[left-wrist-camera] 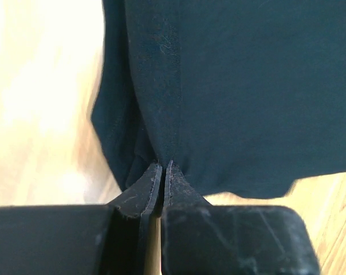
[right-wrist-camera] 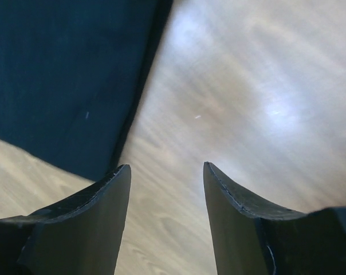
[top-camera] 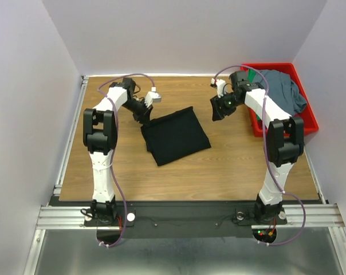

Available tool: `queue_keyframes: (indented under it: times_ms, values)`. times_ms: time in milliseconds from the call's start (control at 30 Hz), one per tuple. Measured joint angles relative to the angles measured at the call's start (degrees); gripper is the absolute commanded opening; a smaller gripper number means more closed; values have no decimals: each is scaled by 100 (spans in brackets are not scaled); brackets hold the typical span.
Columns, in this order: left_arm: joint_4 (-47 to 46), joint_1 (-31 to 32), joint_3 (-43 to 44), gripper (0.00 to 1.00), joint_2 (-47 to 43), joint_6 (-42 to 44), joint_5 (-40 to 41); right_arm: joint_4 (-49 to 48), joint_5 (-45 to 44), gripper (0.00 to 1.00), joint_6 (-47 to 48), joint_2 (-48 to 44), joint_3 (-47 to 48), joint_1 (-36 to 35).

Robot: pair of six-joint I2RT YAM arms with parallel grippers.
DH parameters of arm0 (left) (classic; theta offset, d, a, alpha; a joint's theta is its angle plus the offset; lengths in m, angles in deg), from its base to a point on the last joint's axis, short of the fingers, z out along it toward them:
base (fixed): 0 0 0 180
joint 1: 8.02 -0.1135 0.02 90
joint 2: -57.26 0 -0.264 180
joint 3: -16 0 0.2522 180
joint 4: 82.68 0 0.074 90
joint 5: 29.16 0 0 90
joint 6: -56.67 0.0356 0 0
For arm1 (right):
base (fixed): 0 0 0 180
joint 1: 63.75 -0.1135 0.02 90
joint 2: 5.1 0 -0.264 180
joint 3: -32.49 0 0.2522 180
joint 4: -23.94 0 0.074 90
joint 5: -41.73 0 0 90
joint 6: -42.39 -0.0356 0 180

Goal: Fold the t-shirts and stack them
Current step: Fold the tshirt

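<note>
The black t-shirt (top-camera: 176, 136) lies folded into a rough rectangle on the wooden table, left of centre. My left gripper (top-camera: 144, 118) is at its far left corner; in the left wrist view the jaws (left-wrist-camera: 163, 163) are shut and pinch the edge of the black t-shirt (left-wrist-camera: 247, 86). My right gripper (top-camera: 215, 112) hovers open and empty over bare wood, just right of the shirt's far right corner; the right wrist view shows it (right-wrist-camera: 166, 169) with the black t-shirt (right-wrist-camera: 58, 74) at upper left. The slate grey-blue t-shirt (top-camera: 284, 91) lies crumpled in the bin, with a sliver of the green t-shirt (top-camera: 253, 73) beside it.
A red plastic bin (top-camera: 310, 125) stands at the table's far right edge, behind the right arm. White walls close in on the far and side edges. Bare wood (top-camera: 219, 172) lies in front of the black shirt.
</note>
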Motion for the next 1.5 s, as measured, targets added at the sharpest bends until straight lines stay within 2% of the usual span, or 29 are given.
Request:
queue_keyframes:
  times_ms: [67,133,200,333,400,433,533,733,833,867,967,1100,1233,1400,1500]
  values:
    - [-153,-129,-227,25,144,-223,44,-9,146,56,-87,42,-170,0]
    - [-306,-221,-398,53,219,-426,66,-24,299,55,-190,105,-308,-2]
    - [-350,-275,-439,62,212,-734,-20,-59,501,50,-330,146,-505,-24]
    - [-516,-249,-435,62,160,-986,37,-234,826,40,-612,162,-1023,-149]
    - [-601,-249,-435,61,138,-1078,63,-417,953,29,-754,162,-1379,-264]
    - [-667,-251,-435,60,120,-1115,68,-503,997,21,-852,168,-1580,-350]
    - [-876,-284,-492,59,-31,-1187,46,-645,1121,9,-1038,175,-2039,-533]
    - [-1416,-352,-964,58,-1167,-1526,-302,-732,1646,14,-1298,-107,-2697,-903]
    - [-1655,-365,-1062,54,-1687,-1727,-726,-560,1867,27,-1257,-400,-2745,-1023]
    - [-1766,-356,-1123,52,-1792,-1823,-876,-472,1893,27,-1224,-522,-2684,-1043]
    - [-1993,-297,-1333,47,-1899,-2050,-1209,-269,1915,26,-1095,-756,-2194,-1014]
    - [-2291,-155,-1598,44,-1499,-2476,-1681,-369,1956,21,-1021,-433,-793,-925]
    - [-2712,-76,-1611,44,-715,-3069,-1917,-841,2035,18,-1200,704,463,-898]
    - [-3224,-146,-1478,44,33,-3783,-1985,-1102,2063,17,-1635,2422,1456,-809]
    - [-3552,-258,-1126,44,496,-4258,-2048,-1130,2503,17,-2194,3143,2079,-627]
